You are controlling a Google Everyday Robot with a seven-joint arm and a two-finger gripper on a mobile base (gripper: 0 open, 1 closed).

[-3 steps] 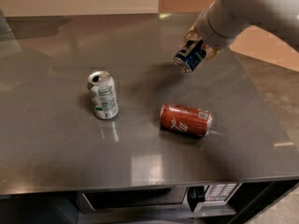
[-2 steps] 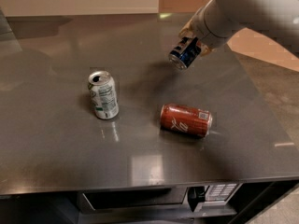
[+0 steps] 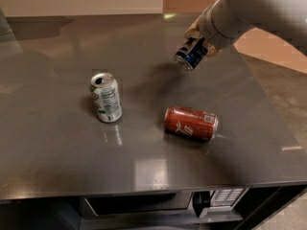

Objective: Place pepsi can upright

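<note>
The pepsi can (image 3: 189, 54), dark blue with a silver end, hangs tilted in the air above the far right part of the grey table (image 3: 57, 143). Its silver end points down and to the left. My gripper (image 3: 199, 41) comes in from the upper right on a white arm and is shut on the can's upper part. The can's logo is not visible.
A white and green can (image 3: 106, 97) stands upright at the left middle of the table. A red cola can (image 3: 191, 123) lies on its side in front of the gripper. The table's front edge runs along the bottom, with a microwave (image 3: 158, 206) below it.
The gripper and the pepsi can have moved a little to the left and slightly up. The other cans have not moved.
</note>
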